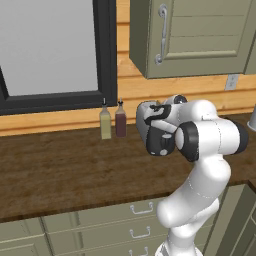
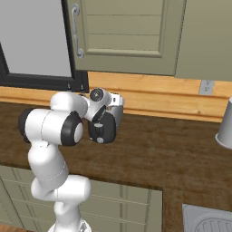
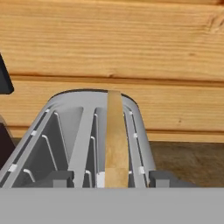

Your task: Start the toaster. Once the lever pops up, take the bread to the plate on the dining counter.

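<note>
- In the hand view we look forward and a little down at the toaster [image 3: 87, 140], with its wire guides running along two long slots.
- The bread [image 3: 116, 140] stands on edge in the slot on the right of that view, a thin tan strip from the far rim down to the bottom of the picture.
- Two dark finger tips [image 3: 59, 178] rise on either side of the bread's near end; each stands a little apart from the slice, so the gripper [image 3: 111, 179] looks partly open, straddling the bread, and we cannot tell whether it has hold of it.
- In the left base view the toaster [image 1: 145, 120] sits on the dark wooden worktop [image 1: 60, 170], close to the wood-plank wall and partly hidden behind the arm's wrist.
- Just to its left stand two bottles, a pale yellow one [image 1: 105, 122] and a dark red one [image 1: 120, 121], side by side and near the toaster.
- In the right base view the arm bends over the worktop [image 2: 172, 149], its hand over the toaster [image 2: 118, 113], which shows plainly below it.
- At the right edge of that view a grey container [image 2: 225, 124] stands on the worktop, well apart from the toaster.
</note>
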You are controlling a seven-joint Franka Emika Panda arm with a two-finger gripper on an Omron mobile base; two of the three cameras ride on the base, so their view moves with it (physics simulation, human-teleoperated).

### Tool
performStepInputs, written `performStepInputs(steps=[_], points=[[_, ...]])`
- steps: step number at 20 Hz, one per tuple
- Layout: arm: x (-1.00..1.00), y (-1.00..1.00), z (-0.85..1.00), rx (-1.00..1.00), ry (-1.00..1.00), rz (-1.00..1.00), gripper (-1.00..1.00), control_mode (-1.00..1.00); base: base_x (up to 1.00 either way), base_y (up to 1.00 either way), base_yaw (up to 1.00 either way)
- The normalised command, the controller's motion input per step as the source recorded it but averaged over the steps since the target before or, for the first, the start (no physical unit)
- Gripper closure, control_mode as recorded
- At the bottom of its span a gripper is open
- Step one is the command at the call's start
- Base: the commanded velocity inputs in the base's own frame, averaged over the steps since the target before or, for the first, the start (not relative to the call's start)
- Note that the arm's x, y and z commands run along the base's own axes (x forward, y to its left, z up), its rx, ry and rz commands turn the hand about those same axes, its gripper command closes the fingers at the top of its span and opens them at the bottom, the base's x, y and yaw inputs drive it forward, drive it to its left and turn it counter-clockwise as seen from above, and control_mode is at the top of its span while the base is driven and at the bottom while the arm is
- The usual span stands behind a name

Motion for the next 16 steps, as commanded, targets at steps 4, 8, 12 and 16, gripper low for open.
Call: performStepInputs(steps=[4,8,12,16], points=[[0.0,0.0,0.0,0.0,0.0,0.0,1.0,-1.0,0.0,0.0,0.0],[0.0,0.0,0.0,0.0,0.0,0.0,1.0,-1.0,0.0,0.0,0.0],[0.0,0.0,0.0,0.0,0.0,0.0,1.0,-1.0,0.0,0.0,0.0],[0.0,0.0,0.0,0.0,0.0,0.0,1.0,-1.0,0.0,0.0,0.0]])
